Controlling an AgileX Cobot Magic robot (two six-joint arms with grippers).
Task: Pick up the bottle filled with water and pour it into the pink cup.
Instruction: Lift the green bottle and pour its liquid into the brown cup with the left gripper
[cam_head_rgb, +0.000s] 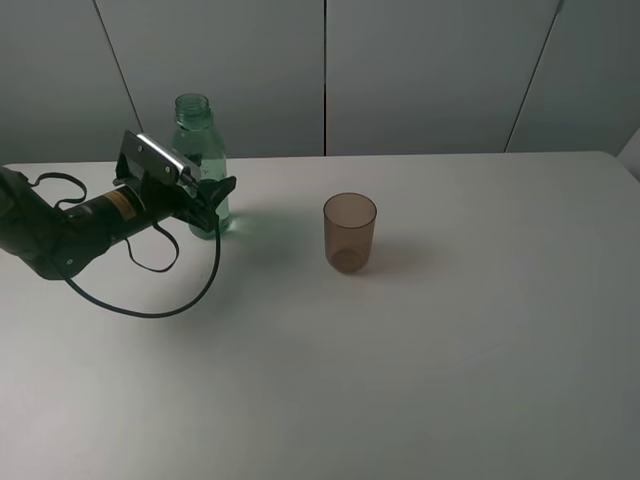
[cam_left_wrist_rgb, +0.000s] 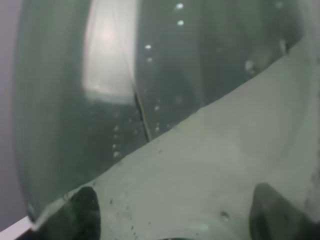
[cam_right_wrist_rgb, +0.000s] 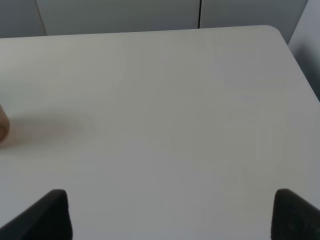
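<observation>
The bottle (cam_head_rgb: 203, 160) stands by the back edge near the left corner, with the left gripper (cam_head_rgb: 212, 212) and a looped black cable (cam_head_rgb: 140, 315) crowding it. The pink cup (cam_head_rgb: 350, 232) stands in the middle. A hand has wide room along the table's (cam_head_rgb: 480, 360) front and right edges.

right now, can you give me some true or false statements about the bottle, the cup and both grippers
1. The bottle stands upright on the table. True.
2. The bottle has a cap on. False: its neck is open.
3. The pink cup lies on its side. False: it stands upright, to the right of the bottle.
4. The left gripper is at the bottle's lower part. True.
5. The right gripper holds the cup. False: it is open, with nothing between its fingers.
</observation>
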